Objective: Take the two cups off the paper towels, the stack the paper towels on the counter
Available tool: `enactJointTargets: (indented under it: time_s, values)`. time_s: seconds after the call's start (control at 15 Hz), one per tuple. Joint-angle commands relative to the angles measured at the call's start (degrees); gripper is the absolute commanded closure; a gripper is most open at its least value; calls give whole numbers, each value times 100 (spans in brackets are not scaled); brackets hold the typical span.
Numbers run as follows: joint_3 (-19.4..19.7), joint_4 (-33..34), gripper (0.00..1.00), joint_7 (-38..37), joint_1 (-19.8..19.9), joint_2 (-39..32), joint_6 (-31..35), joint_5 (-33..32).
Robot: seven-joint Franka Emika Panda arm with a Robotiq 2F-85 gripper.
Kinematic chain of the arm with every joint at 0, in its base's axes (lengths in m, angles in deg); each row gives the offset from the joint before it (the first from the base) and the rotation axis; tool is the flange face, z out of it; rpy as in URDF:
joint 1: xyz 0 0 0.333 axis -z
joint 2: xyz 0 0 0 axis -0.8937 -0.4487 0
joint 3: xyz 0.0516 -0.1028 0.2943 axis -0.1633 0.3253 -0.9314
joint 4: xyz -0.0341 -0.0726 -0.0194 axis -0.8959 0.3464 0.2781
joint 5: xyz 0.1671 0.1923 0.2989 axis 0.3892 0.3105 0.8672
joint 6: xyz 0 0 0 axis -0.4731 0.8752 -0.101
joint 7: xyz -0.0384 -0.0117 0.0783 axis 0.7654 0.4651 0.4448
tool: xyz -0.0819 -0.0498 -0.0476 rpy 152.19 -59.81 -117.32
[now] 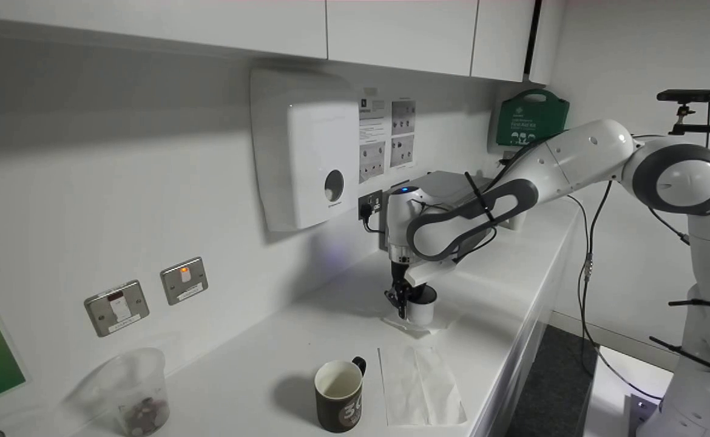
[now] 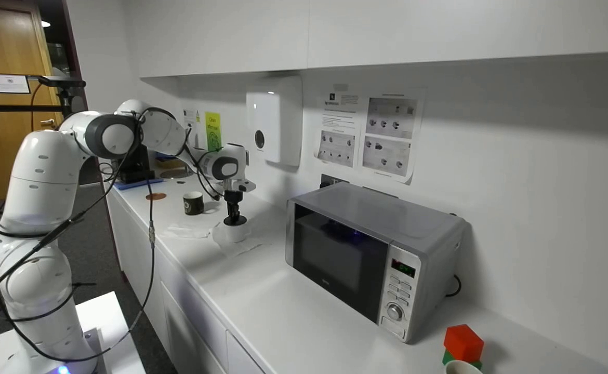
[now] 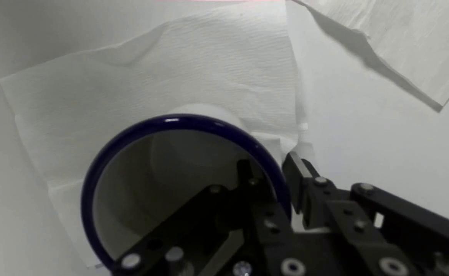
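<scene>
The grey-white cup with a dark blue rim (image 3: 163,168) stands upright on a white paper towel (image 3: 217,65); it also shows in both exterior views (image 1: 420,314) (image 2: 237,232). My gripper (image 3: 282,184) straddles its wall, one finger inside and one outside, close against the rim; it is closing but not yet shut on it. The inner fingertip is dark and partly hidden. Another paper towel (image 1: 420,388) lies flat on the counter (image 1: 270,352) with nothing on it. The dark mug (image 1: 339,400) stands on the bare counter beside that towel, also visible in an exterior view (image 2: 193,203).
A clear container (image 1: 139,394) stands by the wall. A grey microwave (image 2: 361,249) stands further along the counter, with red and green blocks (image 2: 462,343) beyond it. A white dispenser (image 1: 306,152) hangs on the wall near my wrist.
</scene>
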Motion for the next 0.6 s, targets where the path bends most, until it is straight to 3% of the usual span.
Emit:
enactJointTargets:
  time_s: [0.0,0.53]
  values:
    - [-16,-141,100,215,65,86,98,95]
    - [4,-137,99,17,30,156,-36,93]
